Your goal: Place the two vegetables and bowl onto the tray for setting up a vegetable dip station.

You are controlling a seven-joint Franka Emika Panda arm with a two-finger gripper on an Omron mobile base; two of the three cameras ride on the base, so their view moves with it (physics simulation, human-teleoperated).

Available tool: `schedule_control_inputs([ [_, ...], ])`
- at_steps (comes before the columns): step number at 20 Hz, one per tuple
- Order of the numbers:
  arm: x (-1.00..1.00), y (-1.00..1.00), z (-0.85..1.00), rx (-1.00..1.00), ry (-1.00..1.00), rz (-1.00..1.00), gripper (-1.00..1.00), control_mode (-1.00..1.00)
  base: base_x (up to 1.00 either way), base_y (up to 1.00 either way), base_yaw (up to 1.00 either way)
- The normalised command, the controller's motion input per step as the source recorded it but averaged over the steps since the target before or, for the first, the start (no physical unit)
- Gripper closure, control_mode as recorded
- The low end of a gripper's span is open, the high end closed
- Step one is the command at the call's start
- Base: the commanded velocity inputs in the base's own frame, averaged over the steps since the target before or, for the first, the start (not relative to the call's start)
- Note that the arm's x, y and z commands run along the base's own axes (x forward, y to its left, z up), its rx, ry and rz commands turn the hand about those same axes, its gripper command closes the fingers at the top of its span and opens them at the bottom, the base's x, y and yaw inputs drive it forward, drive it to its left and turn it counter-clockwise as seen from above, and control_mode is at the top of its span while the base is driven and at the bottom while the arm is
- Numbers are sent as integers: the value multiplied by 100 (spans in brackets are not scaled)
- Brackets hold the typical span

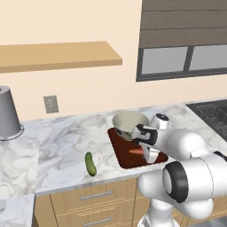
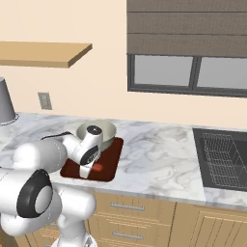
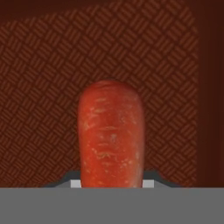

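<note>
1 of 3 items remained off the tray as we held the carrot low over its dark woven floor, our gripper pinching the orange-red root between its fingers. The tray lay flat on the marble counter, and the greyish-green bowl sat on its far end, its cream inside holding nothing that we could see. From the hand view the carrot hung close above the tray's surface, with a raised rim running along one side. In our judgement, the chief risk was the release: a round, tapered carrot let go from any height, or with the hand tilted, could roll toward the rim or against the bowl. We also judged that our bulky wrist stood near the bowl's wall, so a careless retreat could nudge it. The cucumber lay on the counter well apart from the tray, near the front edge, where a clumsy approach could knock it off.
</note>
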Motion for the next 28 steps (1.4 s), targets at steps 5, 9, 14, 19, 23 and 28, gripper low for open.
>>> schedule_control_inputs([
  [5,0,0,-11,1,0,0,100,-100,0,0,0],
  [9,0,0,-8,1,0,0,100,-100,0,0,0],
  [14,0,0,-8,0,0,-1,100,-100,0,0,0],
  [19,-2,0,-8,0,0,-1,-100,-100,0,0,0],
  [23,-7,0,-4,0,0,-3,-100,-100,0,0,0],
  [28,-12,0,0,1,0,-2,-100,-100,0,0,0],
])
